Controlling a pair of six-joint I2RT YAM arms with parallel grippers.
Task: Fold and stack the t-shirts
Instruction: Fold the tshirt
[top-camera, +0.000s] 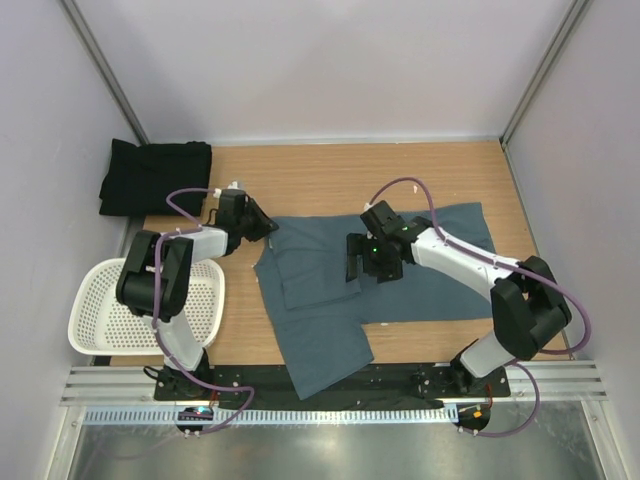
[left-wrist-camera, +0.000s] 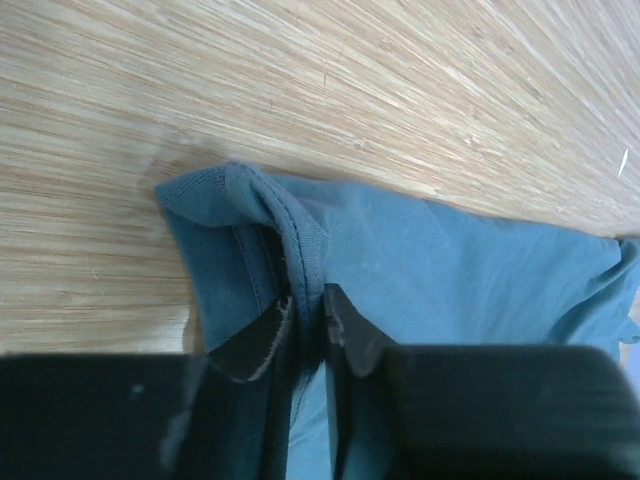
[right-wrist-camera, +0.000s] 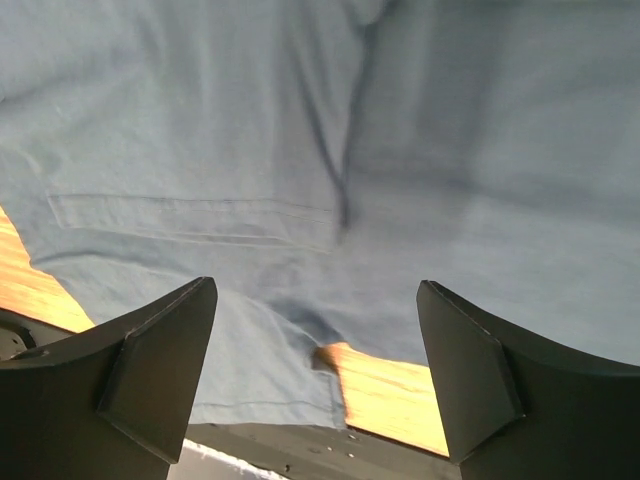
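Cloth from the blue-grey t-shirt (left-wrist-camera: 440, 270) sits pinched in the left gripper (left-wrist-camera: 305, 325). Its two black fingers (left-wrist-camera: 345, 335) are drawn nearly together, with a raised ridge of the stitched hem running up between them. The fold stands up off the wooden table (left-wrist-camera: 330, 90) at the shirt's far-left corner, and the fabric around it is bunched and curled over. From the top view, the left gripper (top-camera: 262, 228) reaches across from the left side and meets the shirt exactly at that corner.

The right gripper (right-wrist-camera: 315, 375) is spread wide, its fingers (right-wrist-camera: 150, 370) well apart with nothing between them. It hangs over the shirt's middle, and the wrist view shows flat blue-grey fabric with a stitched seam below it, plus a small patch of bare table near the shirt's edge. Whether the fingertips touch the cloth I cannot tell. In the top view the right gripper (top-camera: 360, 260) is over the shirt's central part, beside a flap already folded inward.

The blue-grey t-shirt (top-camera: 320, 335) lies across the middle of the table (top-camera: 330, 170), partly folded, with one part trailing toward the near edge between the arm bases. The black t-shirt (top-camera: 155, 175) lies folded in a neat rectangle at the far-left corner, well apart from both grippers. A white basket (top-camera: 90, 320) stands at the near left beside the left arm.
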